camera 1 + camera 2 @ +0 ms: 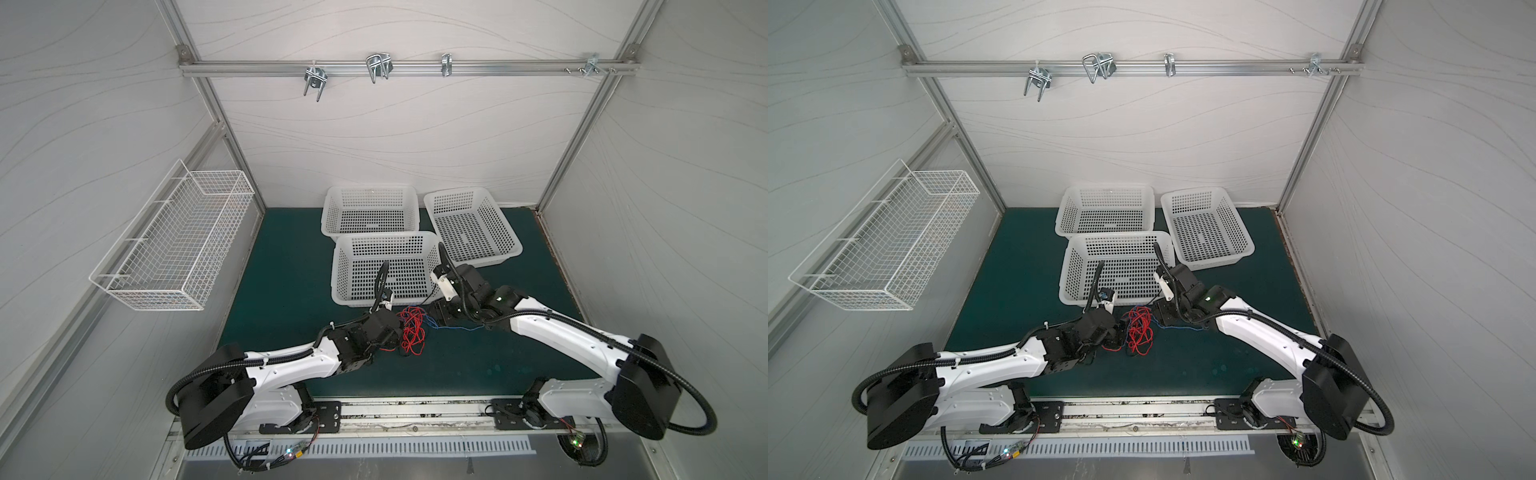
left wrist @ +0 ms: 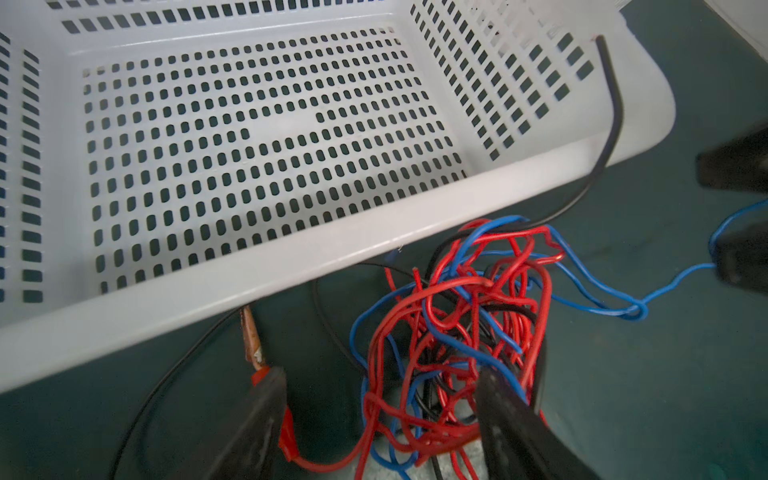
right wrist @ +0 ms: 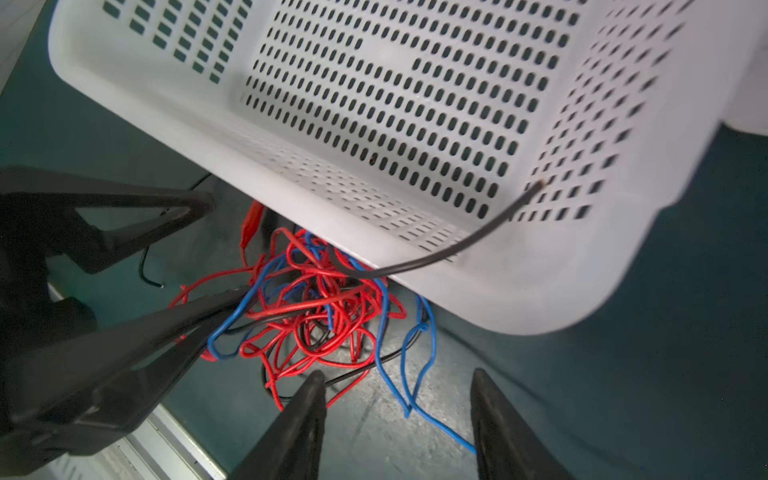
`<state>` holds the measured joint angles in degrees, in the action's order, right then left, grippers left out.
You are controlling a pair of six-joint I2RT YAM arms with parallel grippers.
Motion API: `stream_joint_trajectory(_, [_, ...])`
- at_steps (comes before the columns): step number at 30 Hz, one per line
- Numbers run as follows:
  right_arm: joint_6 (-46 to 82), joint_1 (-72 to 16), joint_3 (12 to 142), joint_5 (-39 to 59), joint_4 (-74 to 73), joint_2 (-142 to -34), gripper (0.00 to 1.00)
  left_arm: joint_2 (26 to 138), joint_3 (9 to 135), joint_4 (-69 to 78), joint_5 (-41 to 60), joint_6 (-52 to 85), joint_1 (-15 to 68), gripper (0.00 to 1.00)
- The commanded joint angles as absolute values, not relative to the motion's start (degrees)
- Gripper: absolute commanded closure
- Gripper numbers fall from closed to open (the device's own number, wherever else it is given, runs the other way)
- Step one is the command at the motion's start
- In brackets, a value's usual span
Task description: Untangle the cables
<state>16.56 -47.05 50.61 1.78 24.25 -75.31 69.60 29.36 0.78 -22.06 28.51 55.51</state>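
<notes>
Top views high overhead, looking down, wrist views close, low, both sharing cables (image 2: 457, 284), basket (image 2: 291, 257)

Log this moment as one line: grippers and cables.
left gripper: open, straddling cable tangle | right gripper: open, above loose blue cable | tangle: on green mat, beside nearest white basket | task: not untangled

Cables (image 3: 324, 307) red, blue, black; basket (image 2: 332, 245) white, perforated; mat (image 1: 291, 270) dark green.

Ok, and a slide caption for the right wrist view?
Open right gripper facing a tangle of red, blue and black cables beside a white perforated basket, one black end crossing its rim.
</notes>
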Motion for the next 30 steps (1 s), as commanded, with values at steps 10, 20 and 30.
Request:
stream_joint_trajectory(10, [17.1,-50.2,49.6,-0.6,22.8,-80.6,0.51,65.5,29.1,0.8,-24.5,30.6,55.3,0.27])
stream_joint_trajectory(20, [18.4,-50.7,48.8,-0.6,20.1,-83.8,0.67,60.4,29.5,-2.5,-22.6,28.1,55.3,0.27])
stream_joint_trajectory(30, [19.9,-51.3,50.3,-1.5,20.4,-81.9,0.92,59.0,31.9,-4.9,-11.8,25.8,55.6,0.28])
